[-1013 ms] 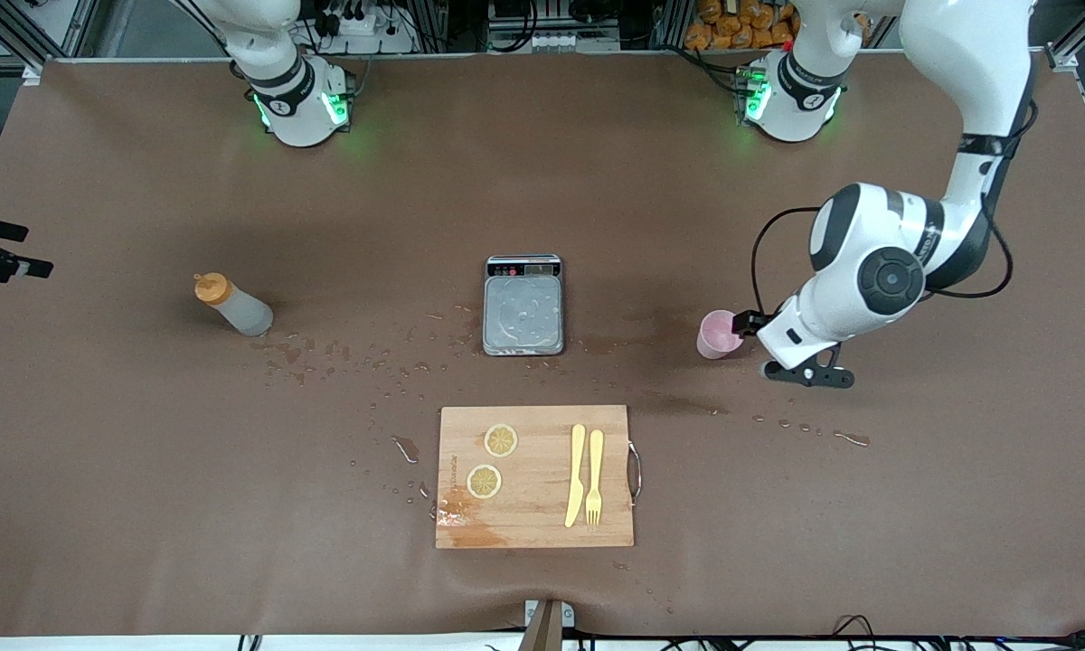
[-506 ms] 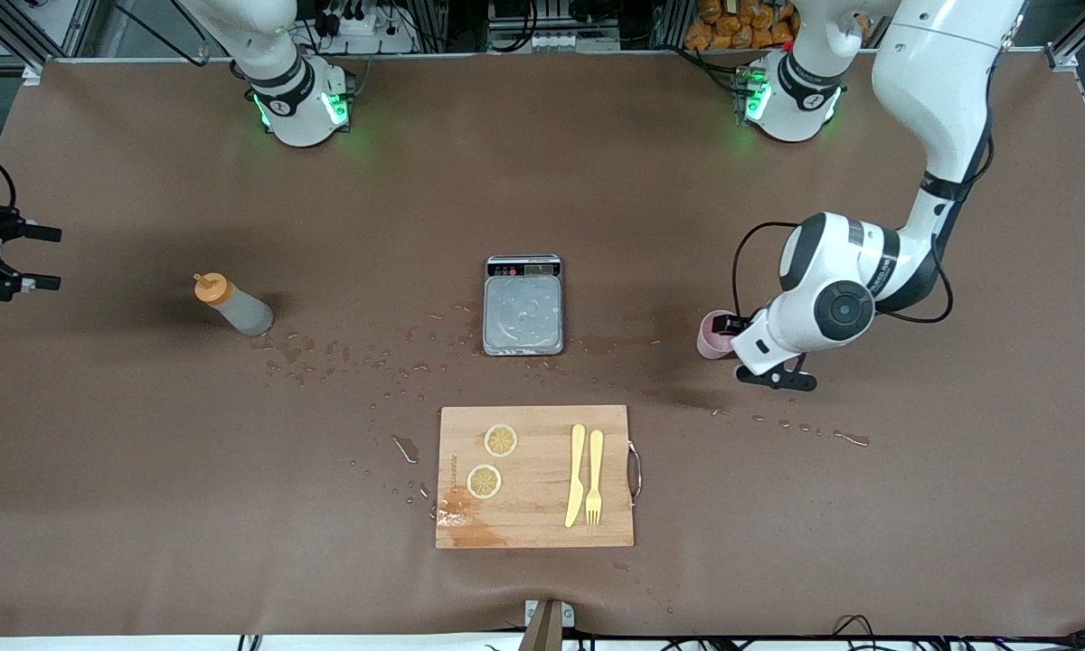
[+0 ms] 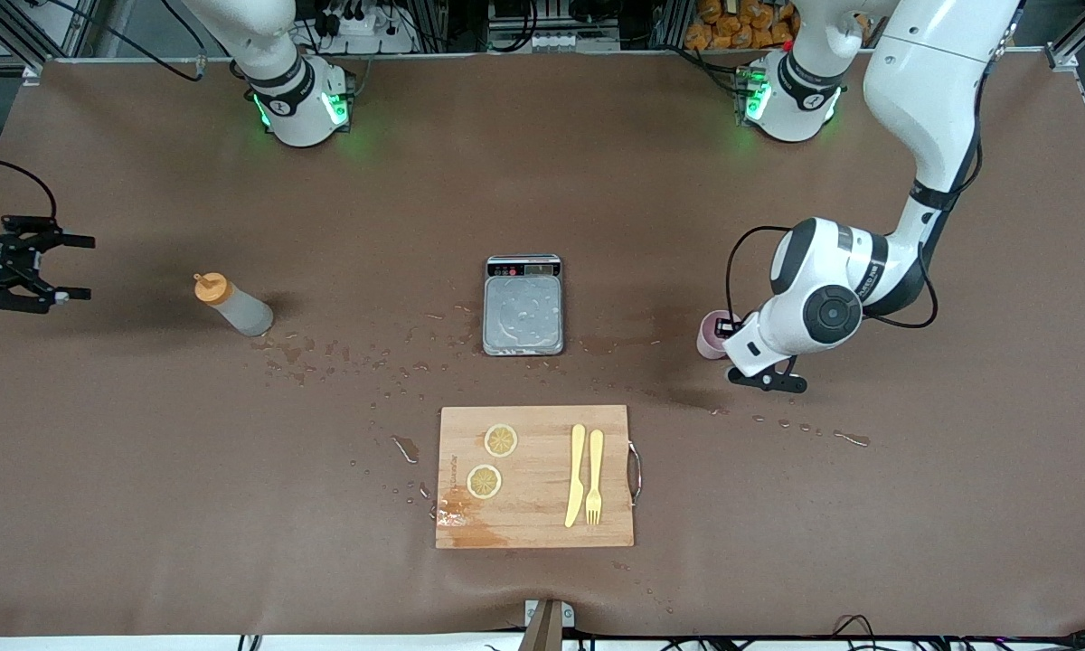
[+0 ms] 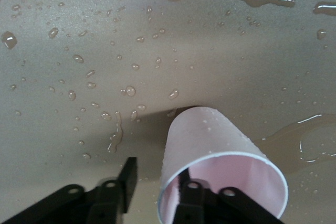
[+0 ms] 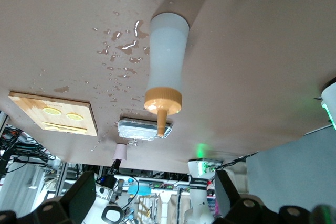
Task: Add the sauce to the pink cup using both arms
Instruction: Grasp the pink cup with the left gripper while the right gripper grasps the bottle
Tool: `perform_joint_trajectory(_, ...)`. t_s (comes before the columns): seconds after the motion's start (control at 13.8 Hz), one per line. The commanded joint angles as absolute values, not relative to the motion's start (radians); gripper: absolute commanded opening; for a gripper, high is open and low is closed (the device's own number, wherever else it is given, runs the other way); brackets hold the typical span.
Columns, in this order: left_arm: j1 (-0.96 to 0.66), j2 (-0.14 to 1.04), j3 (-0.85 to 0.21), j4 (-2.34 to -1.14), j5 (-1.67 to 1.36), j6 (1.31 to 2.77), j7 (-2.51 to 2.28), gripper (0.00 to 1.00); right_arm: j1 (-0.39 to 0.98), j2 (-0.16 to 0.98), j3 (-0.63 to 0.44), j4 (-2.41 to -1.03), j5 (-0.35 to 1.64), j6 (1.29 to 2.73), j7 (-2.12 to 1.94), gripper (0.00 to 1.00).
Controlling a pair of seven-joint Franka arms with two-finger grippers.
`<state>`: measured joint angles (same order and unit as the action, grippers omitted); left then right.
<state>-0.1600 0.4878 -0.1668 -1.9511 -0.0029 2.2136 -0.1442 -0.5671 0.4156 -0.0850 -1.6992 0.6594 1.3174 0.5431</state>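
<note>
Wooden and lowest in the frame's middle, one cutting board [image 3: 533, 515] carries two lemon slices [image 3: 501, 440], one yellow knife [image 3: 576, 475] and one yellow fork [image 3: 594, 477]. Just above it in the frame sits one kitchen scale [image 3: 523, 307], at the centre. Many spilled droplets dot the brown table [image 3: 145, 506] around these.

At the same height as the scale, toward the left arm's end, stands the one pink cup [image 3: 712, 333], upright. The left gripper [image 4: 160, 182] is at its rim with a modest gap between its fingers, one finger inside the cup and one outside, neither pressing on the wall. Closing hard could likely squash or tip so light a cup, and the wet table may let it slide away.

Toward the right arm's end at mid-height stands the one sauce [image 3: 235, 307] bottle, upright, orange cap on. The right gripper [image 3: 83, 267] hovers at the frame's edge, well apart from the bottle, fingers spread wide. A glancing approach could knock the tall bottle over, and too firm a squeeze might squirt sauce early.

Two arms in all, with their bases along the frame's top.
</note>
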Motion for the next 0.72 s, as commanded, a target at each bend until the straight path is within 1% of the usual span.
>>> perform_joint_trajectory(0.0,-0.155,0.465,-0.167,-1.947,-0.028,2.235,-0.164,0.00,-0.597,0.425,-0.069,-1.755,0.713,1.341,0.542,1.00)
perform_joint_trajectory(0.22,-0.156,0.420,-0.175,-1.933,-0.048,2.235,-0.236,0.00,-0.618,0.463,-0.069,-1.781,0.761,1.357,0.541,1.00)
perform_joint_trajectory(0.29,-0.155,0.419,-0.198,-1.928,-0.049,2.235,-0.274,0.00,-0.618,0.472,-0.069,-1.793,0.781,1.379,0.541,1.00)
perform_joint_trajectory(0.43,-0.155,0.411,-0.264,-1.887,-0.058,2.235,-0.432,0.00,-0.614,0.491,-0.069,-1.841,0.793,1.454,0.541,1.00)
perform_joint_trajectory(0.58,-0.163,0.417,-0.352,-1.858,-0.058,2.235,-0.579,0.00,-0.604,0.535,-0.069,-1.864,0.793,1.492,0.541,1.00)
perform_joint_trajectory(0.65,-0.178,0.425,-0.380,-1.839,-0.058,2.235,-0.624,0.00,-0.607,0.555,-0.069,-1.873,0.795,1.506,0.535,1.00)
